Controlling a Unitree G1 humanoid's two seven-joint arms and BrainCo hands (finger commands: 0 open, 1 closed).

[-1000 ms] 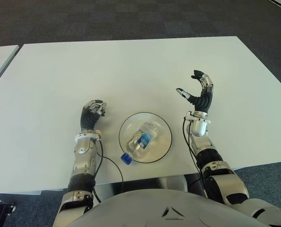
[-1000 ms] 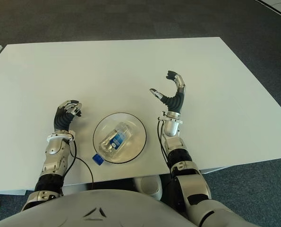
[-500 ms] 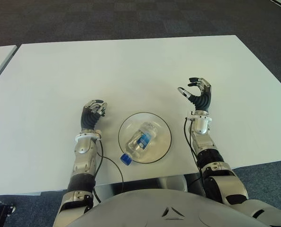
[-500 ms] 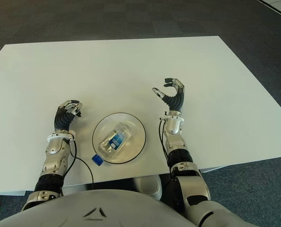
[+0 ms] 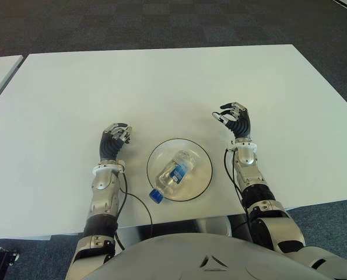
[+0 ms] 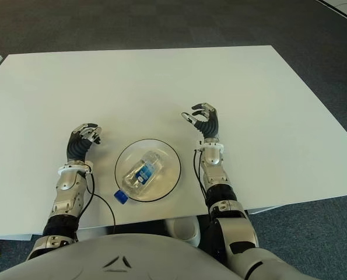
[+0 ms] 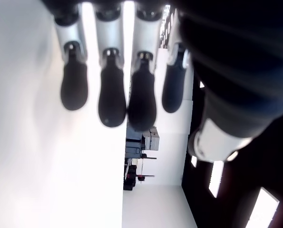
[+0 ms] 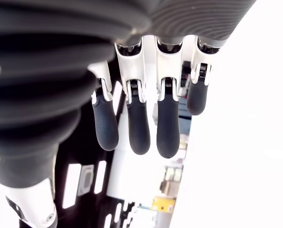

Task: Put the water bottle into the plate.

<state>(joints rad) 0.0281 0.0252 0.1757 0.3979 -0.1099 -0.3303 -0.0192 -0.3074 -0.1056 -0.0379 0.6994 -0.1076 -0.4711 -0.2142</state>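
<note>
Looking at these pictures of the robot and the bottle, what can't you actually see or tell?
- Water bottle label: too small to read in the eye views.
- Plate under the bottle: covered by it.
- Left hand and right hand palms: turned away in the eye views.
- Bottle and plate: outside both wrist views.
- Table underside: hidden.

Worktop [image 5: 161, 87] bare across its whole far half; free passage there for either hand. Near edge: plate [image 5: 202, 160] sits centred, water bottle [image 5: 174, 173] lying in it, blue cap end projecting over the near-left rim. Left hand [image 5: 114, 140] just left of the plate, right hand [image 5: 235, 121] just right and slightly farther back; open worktop strip on each side between hand and rim. Outer flanks of both hands unobstructed.
</note>
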